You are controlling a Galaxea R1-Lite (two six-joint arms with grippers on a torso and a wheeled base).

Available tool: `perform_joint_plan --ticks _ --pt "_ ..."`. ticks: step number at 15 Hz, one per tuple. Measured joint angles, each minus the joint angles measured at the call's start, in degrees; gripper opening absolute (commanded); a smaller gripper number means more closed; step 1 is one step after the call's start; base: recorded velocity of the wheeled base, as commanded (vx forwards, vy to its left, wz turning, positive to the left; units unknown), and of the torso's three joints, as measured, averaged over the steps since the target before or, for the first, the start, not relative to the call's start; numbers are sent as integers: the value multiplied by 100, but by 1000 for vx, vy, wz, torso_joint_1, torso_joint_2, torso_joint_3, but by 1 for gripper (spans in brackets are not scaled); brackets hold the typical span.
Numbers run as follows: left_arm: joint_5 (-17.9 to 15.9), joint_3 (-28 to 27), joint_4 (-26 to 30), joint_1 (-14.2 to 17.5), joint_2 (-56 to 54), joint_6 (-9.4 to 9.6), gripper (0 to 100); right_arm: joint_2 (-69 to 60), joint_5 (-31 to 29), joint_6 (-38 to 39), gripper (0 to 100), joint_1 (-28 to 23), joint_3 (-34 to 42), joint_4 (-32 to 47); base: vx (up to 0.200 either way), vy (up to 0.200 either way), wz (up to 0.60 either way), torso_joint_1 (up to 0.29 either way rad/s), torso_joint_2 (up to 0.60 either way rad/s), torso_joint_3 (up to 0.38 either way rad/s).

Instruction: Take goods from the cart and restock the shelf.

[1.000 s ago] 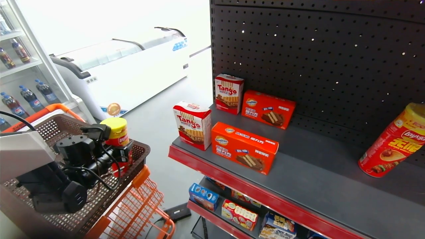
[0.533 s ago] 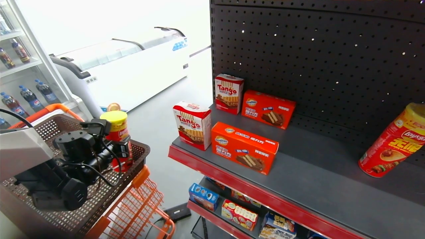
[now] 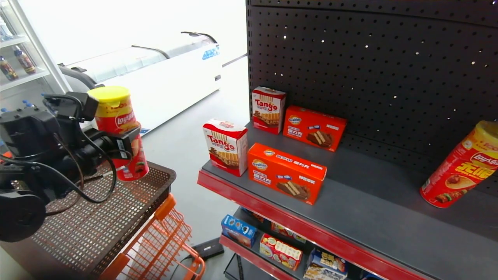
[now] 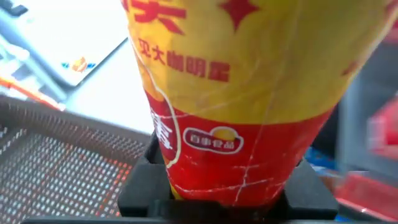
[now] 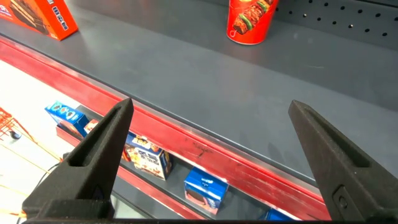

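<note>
The can [image 3: 113, 112] has risen out of the cart [image 3: 166, 175] in the past second, carried by the left gripper [image 3: 128, 149], and now hangs above the basket mesh, clear of its rim. The fingers are pinched on the can's red lower half, one on each side, with the yellow lid standing above them and tipped slightly away from the wrist. The shelf [image 3: 369, 217] lies well apart from this gripper, across an open gap of floor, with a wafer box [image 3: 225, 146] and an orange box [image 3: 286, 173] at the near corner and a second can [image 3: 461, 167] standing upright farther along. The right gripper [image 5: 210, 109] hangs over the shelf's front edge with its fingers spread wide and nothing between them. The low grip looks like the weak point: a tall, smooth can could pivot or slide between the fingers during a fast swing and drop into the gap. A low path could also clip the wafer box and topple it.
</note>
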Motion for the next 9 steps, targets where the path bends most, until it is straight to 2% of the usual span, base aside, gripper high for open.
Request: perform_joint_plan --ticks 2,4,5,7,9 --pt "-46 2 650 -416 -767 -99 0 0 0 0 100 0 0 -2 0 0 0 0 0 0" --pt "-122 -72 1356 -831 -1337 -438 0 0 -1 0 100 0 0 -2 0 0 0 0 0 0" --pt "-267 -10 1375 -975 -1569 -484 0 0 0 0 100 0 0 0 0 0 0 0 0 0" --pt "-1198 390 1446 -1360 -1966 -601 0 0 0 0 100 -6 0 -2 0 0 0 0 0 0" --pt "-2097 650 1435 -1526 -2211 -716 0 0 2 0 100 0 0 0 0 0 0 0 0 0"
